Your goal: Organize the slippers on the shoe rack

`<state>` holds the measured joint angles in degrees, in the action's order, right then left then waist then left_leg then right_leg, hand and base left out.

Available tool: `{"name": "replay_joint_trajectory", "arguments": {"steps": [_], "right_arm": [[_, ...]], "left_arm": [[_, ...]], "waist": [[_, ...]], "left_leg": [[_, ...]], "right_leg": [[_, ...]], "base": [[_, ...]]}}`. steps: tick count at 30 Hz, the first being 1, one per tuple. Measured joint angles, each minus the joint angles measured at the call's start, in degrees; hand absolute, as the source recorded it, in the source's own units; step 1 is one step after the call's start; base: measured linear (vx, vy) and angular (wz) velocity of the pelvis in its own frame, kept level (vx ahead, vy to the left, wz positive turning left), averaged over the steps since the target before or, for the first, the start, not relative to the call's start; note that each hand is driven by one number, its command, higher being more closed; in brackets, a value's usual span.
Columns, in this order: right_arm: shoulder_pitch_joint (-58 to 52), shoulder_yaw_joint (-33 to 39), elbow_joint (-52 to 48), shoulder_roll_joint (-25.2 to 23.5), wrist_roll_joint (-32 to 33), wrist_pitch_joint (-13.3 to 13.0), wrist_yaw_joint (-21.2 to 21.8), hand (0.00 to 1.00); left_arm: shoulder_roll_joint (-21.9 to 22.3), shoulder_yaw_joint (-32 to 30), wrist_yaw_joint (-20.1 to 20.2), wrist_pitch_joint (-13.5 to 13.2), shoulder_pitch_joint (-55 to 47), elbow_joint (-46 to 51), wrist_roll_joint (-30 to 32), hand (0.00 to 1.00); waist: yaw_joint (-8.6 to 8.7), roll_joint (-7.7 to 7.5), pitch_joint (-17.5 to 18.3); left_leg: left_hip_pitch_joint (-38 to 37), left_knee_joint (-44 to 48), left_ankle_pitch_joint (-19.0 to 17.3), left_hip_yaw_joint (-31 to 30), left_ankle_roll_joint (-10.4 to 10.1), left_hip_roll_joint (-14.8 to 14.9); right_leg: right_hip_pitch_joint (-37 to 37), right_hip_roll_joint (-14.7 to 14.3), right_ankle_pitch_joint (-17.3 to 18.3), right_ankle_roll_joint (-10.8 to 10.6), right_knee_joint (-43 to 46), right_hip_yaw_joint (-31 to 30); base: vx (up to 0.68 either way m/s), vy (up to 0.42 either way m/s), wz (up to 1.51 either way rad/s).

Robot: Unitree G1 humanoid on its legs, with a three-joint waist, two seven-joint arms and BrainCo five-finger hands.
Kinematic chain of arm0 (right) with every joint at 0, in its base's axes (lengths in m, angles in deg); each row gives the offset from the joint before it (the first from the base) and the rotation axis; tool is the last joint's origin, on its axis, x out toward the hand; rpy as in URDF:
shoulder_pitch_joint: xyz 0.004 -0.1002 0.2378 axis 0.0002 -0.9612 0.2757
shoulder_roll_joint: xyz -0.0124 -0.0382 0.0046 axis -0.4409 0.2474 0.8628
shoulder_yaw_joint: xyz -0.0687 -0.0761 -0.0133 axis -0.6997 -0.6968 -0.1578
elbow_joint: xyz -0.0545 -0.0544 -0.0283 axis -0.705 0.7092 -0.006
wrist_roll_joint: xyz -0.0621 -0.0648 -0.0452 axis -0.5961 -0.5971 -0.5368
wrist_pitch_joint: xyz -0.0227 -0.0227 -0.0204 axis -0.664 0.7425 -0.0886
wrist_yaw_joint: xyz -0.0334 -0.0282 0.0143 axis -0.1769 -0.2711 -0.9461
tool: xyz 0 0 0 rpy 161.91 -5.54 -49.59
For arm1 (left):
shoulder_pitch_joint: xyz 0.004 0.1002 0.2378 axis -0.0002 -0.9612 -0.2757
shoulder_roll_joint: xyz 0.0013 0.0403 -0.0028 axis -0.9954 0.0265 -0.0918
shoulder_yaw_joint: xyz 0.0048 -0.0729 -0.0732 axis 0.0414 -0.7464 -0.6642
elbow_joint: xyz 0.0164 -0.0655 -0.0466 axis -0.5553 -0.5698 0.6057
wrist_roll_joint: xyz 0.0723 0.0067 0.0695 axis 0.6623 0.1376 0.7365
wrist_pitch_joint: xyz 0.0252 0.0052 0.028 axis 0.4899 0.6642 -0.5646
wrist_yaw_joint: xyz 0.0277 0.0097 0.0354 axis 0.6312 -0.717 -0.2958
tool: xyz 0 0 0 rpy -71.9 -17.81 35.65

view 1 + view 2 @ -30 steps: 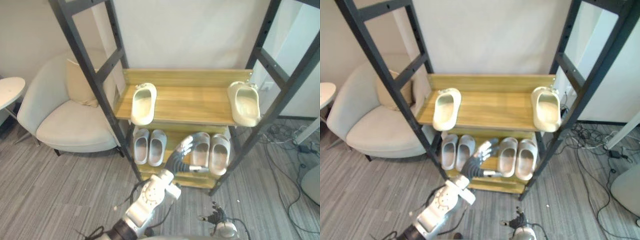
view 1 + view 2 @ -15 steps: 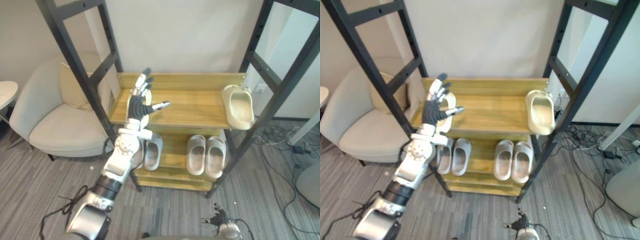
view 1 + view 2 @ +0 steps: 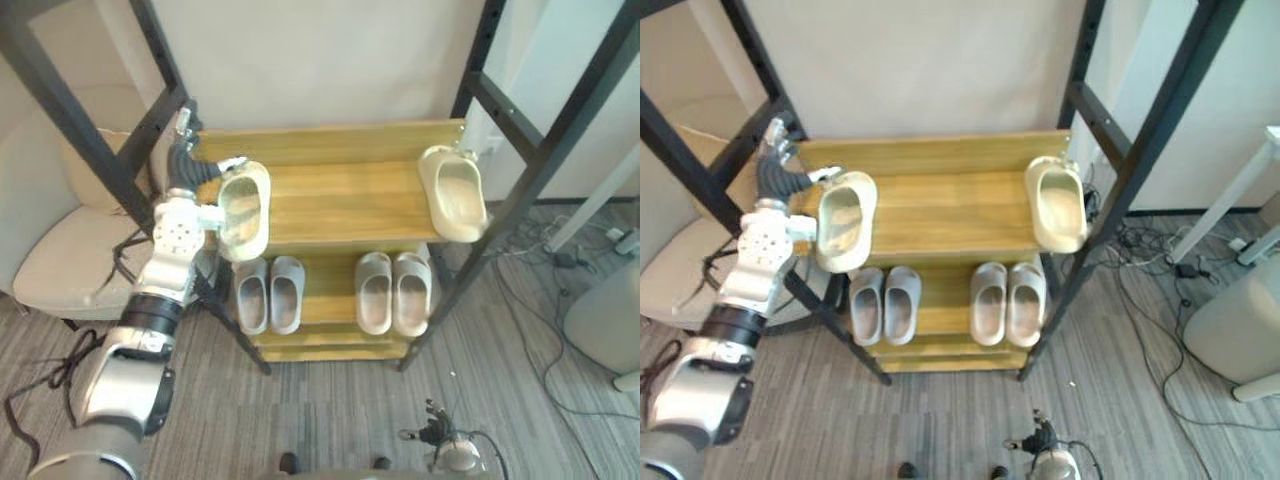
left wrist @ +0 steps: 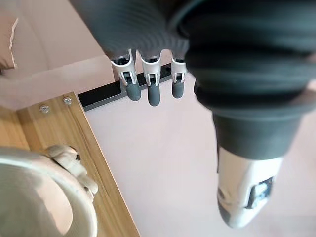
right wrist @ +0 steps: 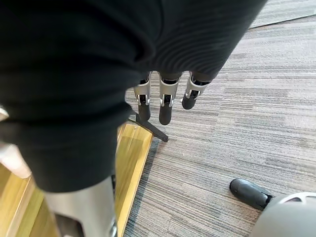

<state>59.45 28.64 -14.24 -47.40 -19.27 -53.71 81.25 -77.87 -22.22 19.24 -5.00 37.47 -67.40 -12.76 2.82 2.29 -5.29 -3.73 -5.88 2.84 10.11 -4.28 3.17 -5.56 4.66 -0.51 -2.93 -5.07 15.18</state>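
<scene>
A pale armchair [image 3: 45, 255] stands at the far left, beside the shoe rack [image 3: 340, 190]. The left robot hand [image 3: 183, 170] is raised at the left end of the upper shelf, released, with fingers straight and thumb spread towards a cream slipper [image 3: 243, 208] just beside it; whether they touch cannot be told. That slipper lies lengthwise on the upper shelf's left part. On the lower shelf [image 3: 325, 300] sit a left grey pair [image 3: 268, 295] and a right grey pair [image 3: 392, 292], each side by side. A second cream slipper [image 3: 455, 193] lies at the upper shelf's right end, well apart from the first. The right robot hand [image 5: 167, 101] hangs released, fingers straight, above the striped floor [image 5: 237, 133].
</scene>
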Motion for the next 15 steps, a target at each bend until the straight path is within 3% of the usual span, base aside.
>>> {"name": "replay_joint_trajectory", "arguments": {"steps": [7,15], "right_arm": [[-0.3,0.1,-1.5,0.0,0.3,0.0,0.0,0.00],[-0.1,0.6,-2.1,0.1,0.8,-0.6,0.1,0.00]], "left_arm": [[-2.7,0.1,0.9,0.7,2.3,-4.0,1.7,0.00],[-5.0,0.1,2.6,2.3,2.5,-6.7,8.5,0.00]], "waist": [[0.54,0.37,-0.5],[0.56,1.43,-1.7]], "left_leg": [[1.6,0.0,0.0,0.0,0.0,0.0],[1.9,0.0,0.0,0.2,0.0,0.1]], "right_leg": [[1.7,-0.1,-0.1,0.0,0.1,-0.3],[2.8,-0.1,0.0,0.1,0.9,-1.2]], "base": [[0.01,0.001,0.00],[0.01,0.001,-0.06]]}}
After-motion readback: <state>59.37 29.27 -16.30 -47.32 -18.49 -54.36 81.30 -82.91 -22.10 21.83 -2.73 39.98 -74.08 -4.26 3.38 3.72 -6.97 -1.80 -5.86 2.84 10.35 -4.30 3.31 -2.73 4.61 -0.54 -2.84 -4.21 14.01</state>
